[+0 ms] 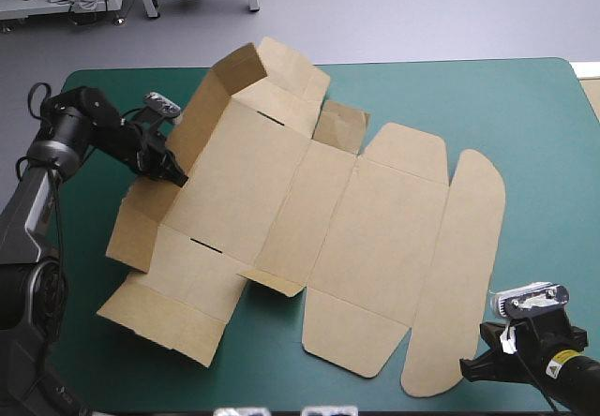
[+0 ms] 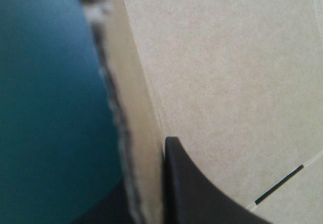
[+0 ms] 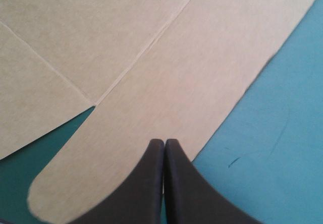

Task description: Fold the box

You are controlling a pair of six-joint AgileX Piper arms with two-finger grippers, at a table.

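Left claw [image 1: 177,176]: pinching a raised wall of the box [image 1: 375,219].
Right claw [image 3: 164,142]: closed, empty.
Risk: wall slips free, flops flat.

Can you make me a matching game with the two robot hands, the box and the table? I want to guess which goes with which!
Things:
1. left gripper
2. right gripper
3. box
4. table

What fits:
a. teal-green cover
b. shut, holding nothing
c. brown, mostly flat, walls raised at its left end
d. pinching the box's edge

Pairs: 1-d, 2-b, 3-c, 4-a
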